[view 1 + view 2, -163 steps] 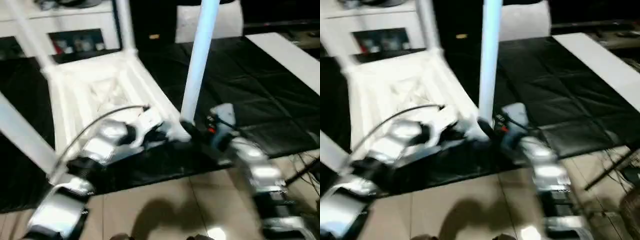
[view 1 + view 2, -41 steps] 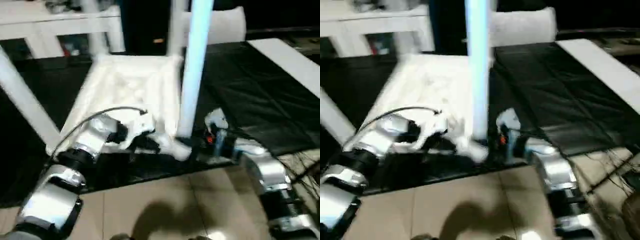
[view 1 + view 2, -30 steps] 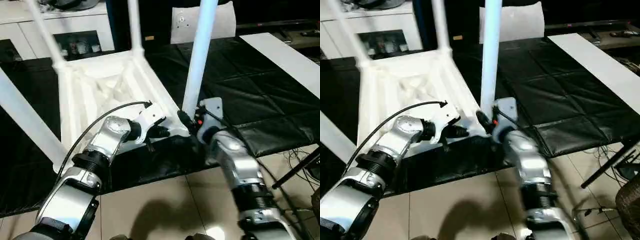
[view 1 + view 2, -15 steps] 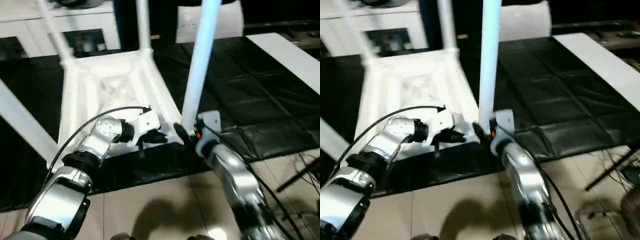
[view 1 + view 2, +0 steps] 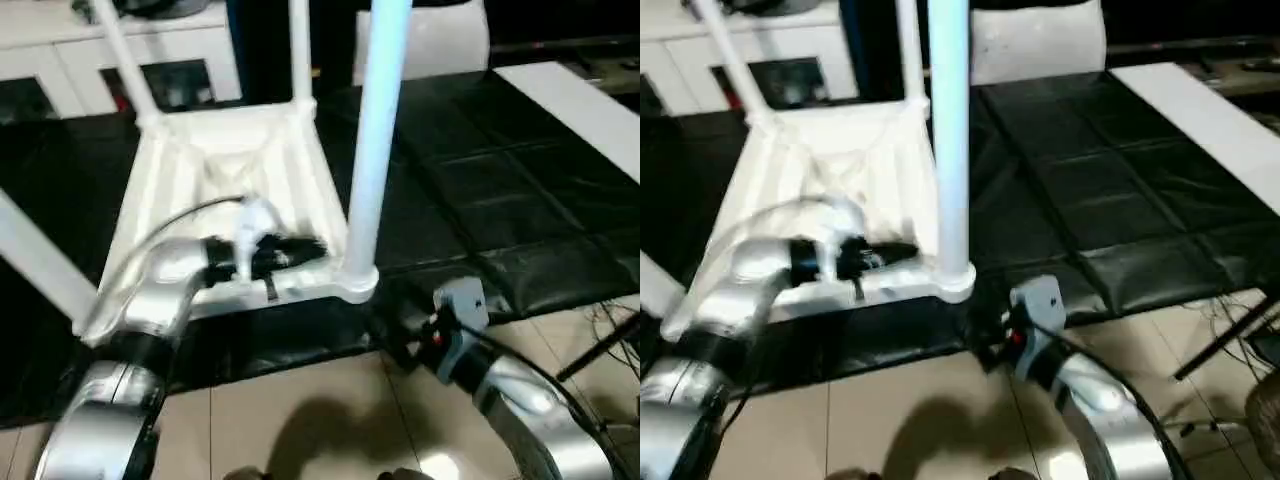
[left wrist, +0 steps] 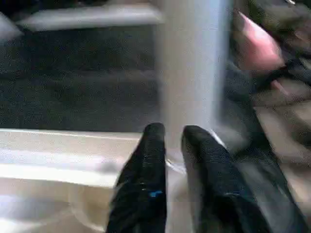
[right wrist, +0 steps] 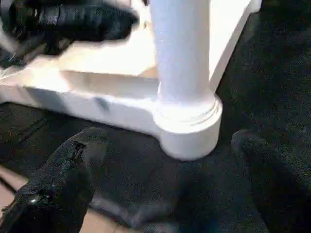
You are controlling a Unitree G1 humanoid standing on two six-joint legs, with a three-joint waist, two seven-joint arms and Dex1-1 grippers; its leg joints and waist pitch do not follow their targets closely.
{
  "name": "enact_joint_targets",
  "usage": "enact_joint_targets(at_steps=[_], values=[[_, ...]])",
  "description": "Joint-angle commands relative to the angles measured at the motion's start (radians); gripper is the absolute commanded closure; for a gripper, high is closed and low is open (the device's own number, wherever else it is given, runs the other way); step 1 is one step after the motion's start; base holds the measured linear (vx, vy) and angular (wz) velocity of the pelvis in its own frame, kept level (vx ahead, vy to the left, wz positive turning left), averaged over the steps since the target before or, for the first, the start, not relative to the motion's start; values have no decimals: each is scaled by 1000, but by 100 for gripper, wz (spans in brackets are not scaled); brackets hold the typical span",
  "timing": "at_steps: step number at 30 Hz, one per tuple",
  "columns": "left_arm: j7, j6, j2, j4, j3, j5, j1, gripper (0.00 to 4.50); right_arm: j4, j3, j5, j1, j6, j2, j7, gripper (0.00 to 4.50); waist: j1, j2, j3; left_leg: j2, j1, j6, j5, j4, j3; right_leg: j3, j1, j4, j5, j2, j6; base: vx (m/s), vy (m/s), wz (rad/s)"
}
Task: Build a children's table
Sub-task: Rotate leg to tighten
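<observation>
Our right gripper [image 7: 165,179] has backed off the seated leg [image 5: 372,150], fingers spread; our left gripper [image 6: 170,141], nearly closed, moves above the tabletop [image 5: 220,170].

— What can't you make out?
— The leg [image 5: 372,150] just beyond the right gripper [image 7: 165,179] runs off the upper edge, so its free end is cut off.
— And by the left gripper [image 6: 171,141]?
— A blurred pink shape [image 6: 255,48] beyond its jaws; I can't tell what it is.

My black fingers [image 7: 58,189] flank the white table [image 5: 225,170] and its pale bluish-white leg [image 5: 375,130], over black quilted mats [image 5: 480,190].
</observation>
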Motion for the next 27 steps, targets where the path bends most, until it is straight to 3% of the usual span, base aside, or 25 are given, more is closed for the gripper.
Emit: enact_joint_targets(at_steps=[1, 2, 4, 6, 7, 8, 9, 10, 11, 12, 13, 14, 15, 16, 17, 18, 19, 20, 21, 22, 23, 24, 25, 26, 27], values=[[103, 72, -9, -119, 43, -22, 76, 334, -22, 20, 8, 9, 17, 0, 8, 0, 4, -4, -57, 10, -2, 29, -294, -72, 1, 35, 55, -86, -353, -39, -165, 0, 0, 0], [181, 124, -27, -251, 74, -25, 169, 315, -34, 33, 9, 21, 17, -1, 13, 0, 0, -9, -56, 16, -7, 28, -281, -75, 1, 36, 54, -87, -350, -39, -156, 0, 0, 0], [263, 172, -58, -388, 111, -19, 269, 315, -45, 58, 19, 27, 11, -3, 36, 0, 1, -4, -53, 12, 0, 32, -300, -72, 5, 35, 43, -97, -386, -34, -143, 0, 0, 0], [331, 193, -92, -484, 135, -5, 340, 290, -50, 82, 13, 23, 4, -13, 52, 0, -1, -7, -50, 14, -5, 32, -309, -75, 4, 35, 43, -100, -399, -31, -129, 0, 0, 0], [382, 220, -122, -565, 139, 11, 416, 278, -41, 93, 10, 10, -2, -19, 65, 0, 9, 12, -56, 10, -35, 82, -296, -89, -29, 0, 73, -88, -381, -50, -130, 0, 0, 0], [403, 216, -138, -590, 138, 23, 449, 272, -36, 93, 13, 5, -4, -22, 74, 0, 2, 2, -49, 9, -44, 107, -292, -89, -40, -11, 70, -90, -359, -50, -131, -1, -10, 29], [419, 208, -150, -606, 137, 33, 474, 261, -31, 93, 16, 1, -5, -24, 81, 0, -4, 14, -46, 3, -59, 124, -316, -93, -66, -43, 86, -90, -345, -42, -138, -1, -10, 29], [451, 199, -162, -637, 128, 43, 514, 261, -28, 92, 22, -2, -6, -30, 90, 0, -5, 21, -45, 8, -53, 113, -349, -94, -80, -52, 84, -91, -342, -38, -143, 3, -18, 52], [470, 190, -169, -654, 119, 53, 543, 252, -27, 91, 24, -2, -10, -35, 96, 0, -18, 28, -45, 31, -52, 97, -426, -105, -127, -70, 92, -73, -276, -19, -174, 11, -56, 56], [499, 179, -174, -679, 102, 79, 580, 235, -20, 87, 27, -6, -14, -39, 101, 0, -26, 47, -36, 63, -34, 105, -503, -146, -193, -77, 84, -28, -224, 15, -205, 11, -56, 56], [525, 166, -178, -703, 78, 113, 621, 228, -14, 86, 30, -7, -19, -47, 113, 0, -40, 39, -40, 78, -13, 129, -505, -149, -226, -69, 74, -1, -195, 25, -232, 59, -105, 54], [561, 164, -192, -723, 65, 137, 660, 221, -8, 84, 36, -11, -21, -59, 133, 0, -50, 42, -35, 70, -6, 195, -458, -149, -262, -53, 63, 31, -200, 34, -280, 60, -135, 64], [588, 173, -202, -744, 59, 150, 689, 221, -7, 83, 45, -10, -21, -68, 147, 0, -41, 23, -28, 21, -34, 213, -421, -139, -247, -31, 73, 9, -212, 12, -329, 60, -135, 64], [601, 185, -208, -759, 58, 153, 704, 212, -9, 83, 53, -8, -19, -72, 155, 0, -33, -5, -29, -24, -61, 198, -387, -106, -221, -13, 81, -37, -236, -13, -350, -5, -127, 65], [633, 203, -228, -795, 65, 159, 740, 192, -18, 84, 81, -8, -13, -78, 181, 0, -5, -31, -41, -65, -16, 117, -241, 28, -98, 22, 59, -145, -518, -102, -241, -19, -111, 33], [646, 196, -241, -806, 71, 158, 756, 188, -23, 81, 106, -13, -7, -79, 203, 0, 26, -47, -26, -46, -50, 101, -71, 46, -74, 64, 84, -156, -735, -139, -83, -19, -111, 33], [652, 191, -250, -811, 74, 155, 765, 188, -26, 77, 124, -17, -2, -80, 218, 0, 61, -60, -34, -23, -56, 122, -49, 59, -71, 115, 83, -158, -804, -174, 13, 0, -99, 6], [667, 168, -254, -821, 79, 159, 784, 177, -30, 78, 143, -19, -1, -80, 239, 0, 79, -83, -39, -12, -80, 159, -71, 69, -78, 141, 104, -140, -736, -197, 1, 2, -50, 1], [674, 158, -259, -823, 83, 159, 789, 177, -27, 78, 147, -23, -3, -81, 248, 0, 88, -71, -38, -4, -85, 171, -69, 67, -88, 140, 111, -132, -673, -207, -31, 2, -50, 1], [702, 136, -268, -830, 95, 164, 807, 177, -17, 81, 151, -33, -11, -82, 265, 0, 95, -70, -40, -2, -88, 178, -60, 61, -91, 132, 117, -127, -606, -203, -72, 0, 0, 0], [724, 117, -270, -835, 102, 177, 819, 147, -3, 82, 150, -45, -17, -80, 272, 0, 96, -50, -40, 14, -65, 190, -27, 13, -89, 85, 105, -114, -463, -155, -170, 0, 0, 0], [738, 102, -274, -837, 107, 175, 829, 147, 9, 82, 152, -57, -21, -76, 274, 0, 84, -33, -40, 26, -30, 209, -39, -37, -77, 31, 74, -82, -334, -57, -209, 0, 0, 0], [738, 102, -274, -837, 107, 175, 829, 145, 9, 82, 152, -57, -21, -76, 274, 0, 71, -25, -47, 45, -6, 208, -75, -43, -83, 23, 63, -64, -278, -32, -211, 18, 54, 2], [754, 91, -275, -845, 114, 178, 842, 139, 26, 82, 154, -73, -29, -66, 268, 0, 71, -19, -61, 66, 16, 206, -105, -41, -90, 29, 61, -48, -156, -40, -210, 11, 62, 6], [772, 95, -282, -853, 124, 178, 854, 125, 45, 79, 155, -88, -39, -51, 254, 0, 64, -27, -54, 72, 6, 173, -160, -56, -84, 33, 66, -46, -91, -44, -202, 11, 62, 6]])
